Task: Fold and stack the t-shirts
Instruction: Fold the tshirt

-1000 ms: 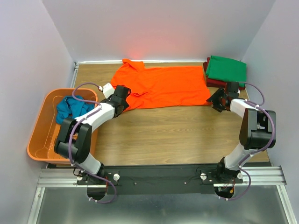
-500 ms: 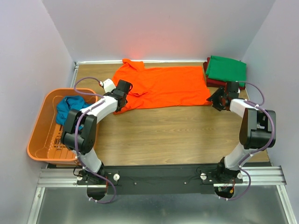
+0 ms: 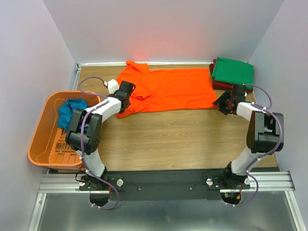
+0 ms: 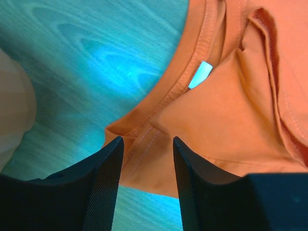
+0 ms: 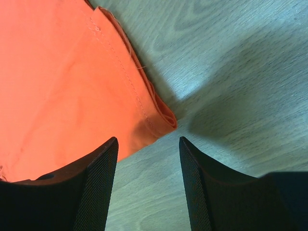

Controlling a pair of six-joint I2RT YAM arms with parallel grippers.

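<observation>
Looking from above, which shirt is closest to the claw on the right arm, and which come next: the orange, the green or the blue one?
1. Orange t-shirt: its corner lies right at the right gripper.
2. Green t-shirt: folded, just behind the gripper at the far right.
3. Teal-blue t-shirt: far left, in the basket.

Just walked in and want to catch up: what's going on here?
Two robot arms are working on a bright orange t-shirt spread flat on the table. The left gripper, jaws open, hovers over its collar; the right gripper, also open, over a hem corner at the other end. Neither grips cloth. A folded green t-shirt lies on a dark red one in the far right corner, and a teal-blue one is bunched in the orange basket at left.
</observation>
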